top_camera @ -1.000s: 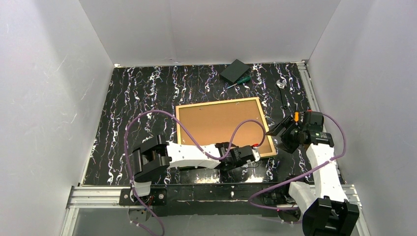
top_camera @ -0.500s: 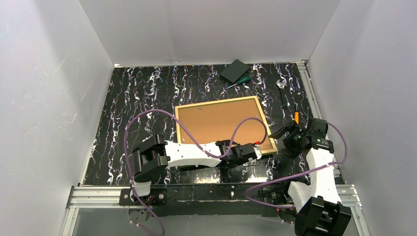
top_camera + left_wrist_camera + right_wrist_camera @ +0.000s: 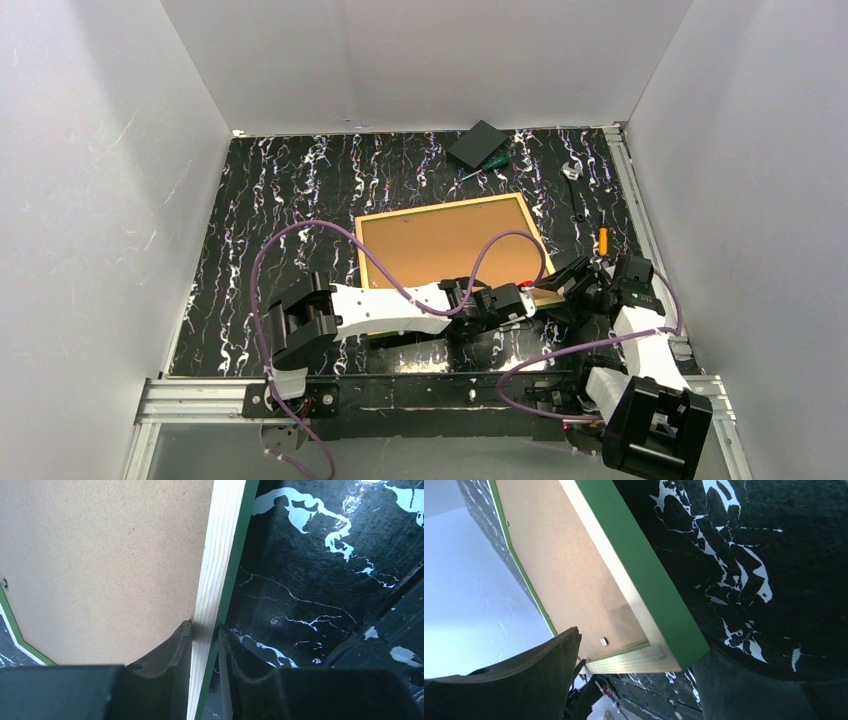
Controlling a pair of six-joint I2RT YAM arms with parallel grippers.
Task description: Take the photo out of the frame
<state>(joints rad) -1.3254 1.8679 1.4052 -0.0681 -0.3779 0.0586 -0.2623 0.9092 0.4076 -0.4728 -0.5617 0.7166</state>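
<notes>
Where the frame [image 3: 440, 207] lies: back up, around the middle of the desk.
Left gripper [image 3: 205, 628]: clamped on its rail.
Right gripper [image 3: 642, 645]: spread wide around its corner.

Black worktop [image 3: 280, 200] with white marble-like streaks fills the centre of the top view. Plain white panel walls box it in: left wall [image 3: 90, 180], back wall [image 3: 420, 60], right wall [image 3: 760, 150]. Aluminium rail [image 3: 200, 400] runs along the bottom edge. Light is even and soft, with no hard shadows.
</notes>
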